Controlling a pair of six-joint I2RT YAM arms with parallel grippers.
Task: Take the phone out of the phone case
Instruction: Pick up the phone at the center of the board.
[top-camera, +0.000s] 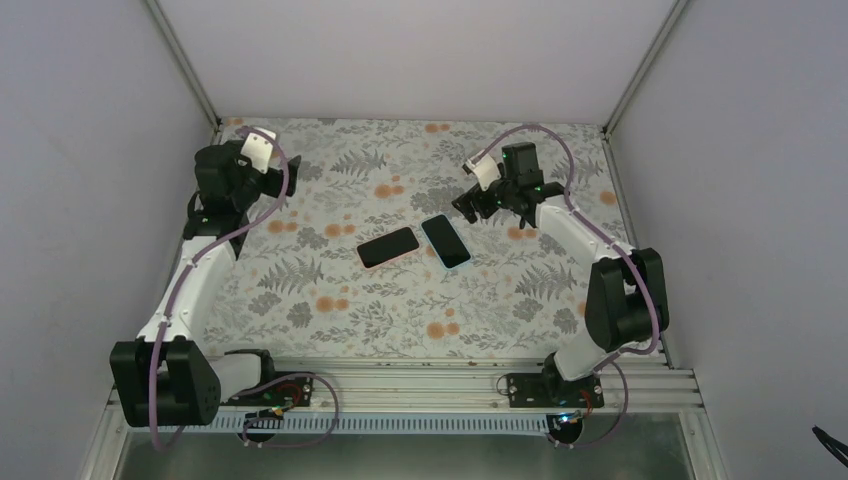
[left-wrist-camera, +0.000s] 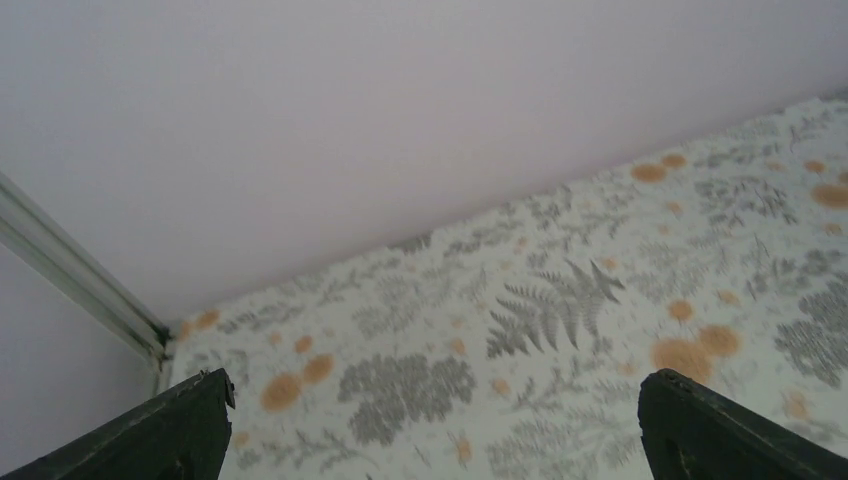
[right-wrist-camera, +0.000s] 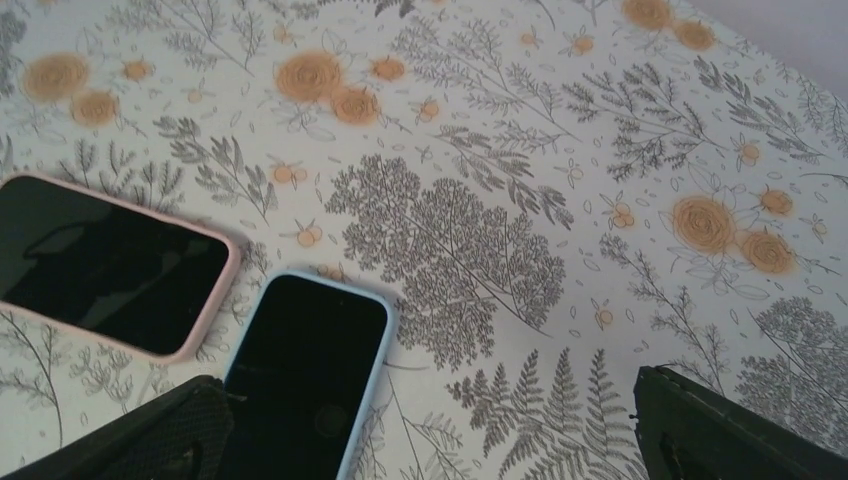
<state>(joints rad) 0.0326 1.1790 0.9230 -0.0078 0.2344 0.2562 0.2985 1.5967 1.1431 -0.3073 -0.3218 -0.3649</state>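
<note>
Since neither phone is seen out of its case, the task is judged barely begun. From above, a blue phone (top-camera: 446, 241) is seen flat, screen up, near the middle of the table (top-camera: 330, 330). A pink phone (top-camera: 388, 246) is laid just left of it, corners close. The right gripper (top-camera: 482, 205) is held just beyond the blue phone on its right, touching nothing. The left arm (top-camera: 195, 275) is kept well left of the blue phone.

In the left wrist view, the left gripper (left-wrist-camera: 430, 390) is shown spread wide and empty. Only cloth and wall are seen, and the blue phone is out of view.

In the right wrist view, the right gripper is shown parted wide, with nothing between the fingers (right-wrist-camera: 160, 430). The blue phone lies by one finger, its dark glossy screen framed by a thin pale-blue rim. The pink phone is set just beside it, with a narrow gap between them.

Which phone is meant cannot be told. If the rim is pried by one gripper alone, the blue phone could be slid across the cloth into the pink phone, since nothing braces it. The rim looks thin and snug, so a finger could be skated off onto the glass.
</note>
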